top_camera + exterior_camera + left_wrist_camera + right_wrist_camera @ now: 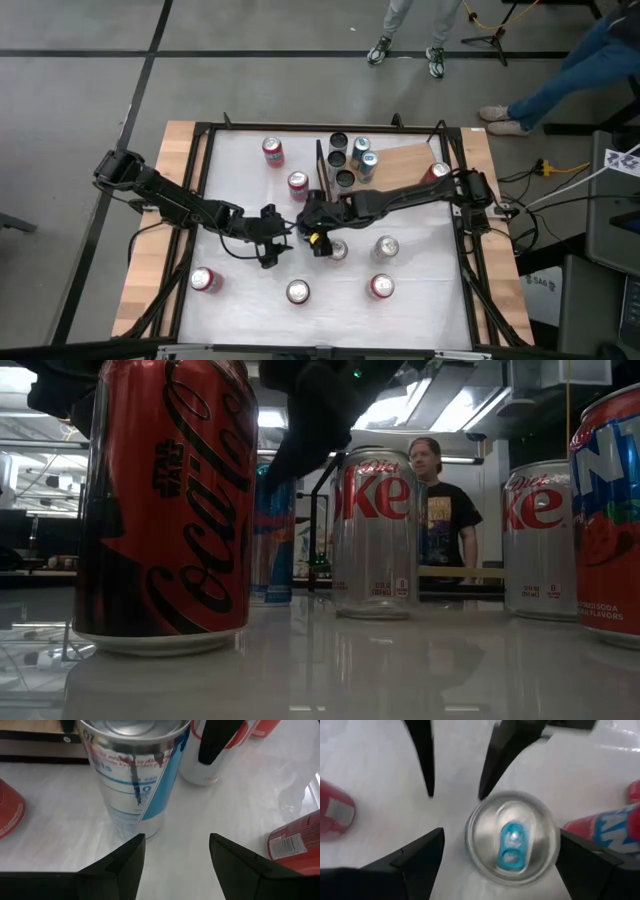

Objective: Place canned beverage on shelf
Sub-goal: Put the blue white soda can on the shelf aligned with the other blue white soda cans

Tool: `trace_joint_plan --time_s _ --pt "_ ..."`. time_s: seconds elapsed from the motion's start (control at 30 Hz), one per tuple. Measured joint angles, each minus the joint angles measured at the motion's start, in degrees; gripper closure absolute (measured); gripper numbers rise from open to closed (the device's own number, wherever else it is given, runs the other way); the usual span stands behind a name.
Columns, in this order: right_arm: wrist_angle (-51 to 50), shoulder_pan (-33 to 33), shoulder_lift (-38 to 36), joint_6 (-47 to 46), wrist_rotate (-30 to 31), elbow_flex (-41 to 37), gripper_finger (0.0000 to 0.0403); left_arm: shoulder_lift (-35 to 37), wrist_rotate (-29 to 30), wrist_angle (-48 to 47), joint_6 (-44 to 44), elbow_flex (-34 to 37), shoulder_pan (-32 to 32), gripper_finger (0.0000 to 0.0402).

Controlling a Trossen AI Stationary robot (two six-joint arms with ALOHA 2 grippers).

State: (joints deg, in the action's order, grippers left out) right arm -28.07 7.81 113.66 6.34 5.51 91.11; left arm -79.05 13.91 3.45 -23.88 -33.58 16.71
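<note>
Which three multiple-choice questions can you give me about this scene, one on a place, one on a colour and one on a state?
1. Where is the right gripper?
A. Above a silver can standing on the white tabletop
B. Above the wooden shelf
C. Outside the table frame

2. What colour is the tab on that can?
A. Red
B. Gold
C. Blue

3. How is the left gripper?
A. Shut on a red can
B. Open and holding nothing
C. Shut on the shelf frame

Answers:
1. A: the right gripper looks straight down on the silver can, which stands on the white tabletop.
2. C: the tab on its lid is blue.
3. B: the left gripper has its fingers apart with only tabletop between them.
</note>
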Motion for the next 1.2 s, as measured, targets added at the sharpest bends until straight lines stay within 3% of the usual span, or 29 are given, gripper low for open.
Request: trace_joint_plan --time_s 0.4,0.8,1.2 --pt "1.04 0.02 0.77 0.10 0.44 0.00 0.0063 0.00 -0.02 0.10 0.00 0.00 0.00 0.0189" --pt "1.30 0.02 0.95 0.11 0.47 0.09 0.0169 0.00 -0.02 0.06 0.00 0.00 0.00 0.0189" --pt "0.56 0.02 0.33 0.09 0.45 0.04 0.0173 0.00 0.00 0.06 0.00 0.00 0.00 0.0189"
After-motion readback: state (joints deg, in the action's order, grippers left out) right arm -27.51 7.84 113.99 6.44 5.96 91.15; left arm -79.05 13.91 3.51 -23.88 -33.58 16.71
